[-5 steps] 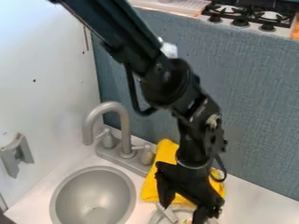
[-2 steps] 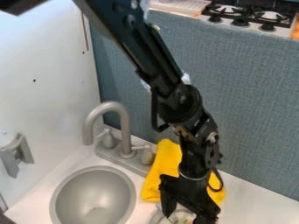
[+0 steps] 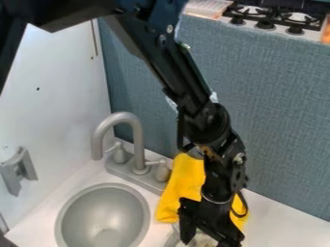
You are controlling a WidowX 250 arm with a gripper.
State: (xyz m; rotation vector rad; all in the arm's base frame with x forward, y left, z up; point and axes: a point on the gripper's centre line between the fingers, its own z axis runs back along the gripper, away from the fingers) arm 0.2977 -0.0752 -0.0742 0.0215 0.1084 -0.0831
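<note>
I've got the claw [image 3: 209, 237] hanging low, just right of bottom ctr, fingers spread w/ a gap btwn them, so it's open. I see nothing gripped in it. Right under it, cut off by the bottom edge of the frame, is a round metal dish [image 3: 172, 239], mostly hidden by the fingers; there's smth pale inside, too small to ID. Can't tell if the fingers touch the dish. Yellow cloth [image 3: 172, 198] lies rumpled behind the claw, lower ctr, partly covered by it, next to the faucet base.

My arm [image 3: 187, 72] comes in from the upper left & slants down across the ctr. Lower left there's a round grey sink [image 3: 103, 217] set in the white table [image 3: 280, 224], w/ a curved grey faucet [image 3: 121, 118] & two handles just behind it. White wall [image 3: 58, 106] on the left w/ a grey bracket [image 3: 19, 171] on it; blue-grey panel [image 3: 283, 125] behind, running to the right edge. Stove [image 3: 277, 17] w/ black grates & knobs, upper right.
</note>
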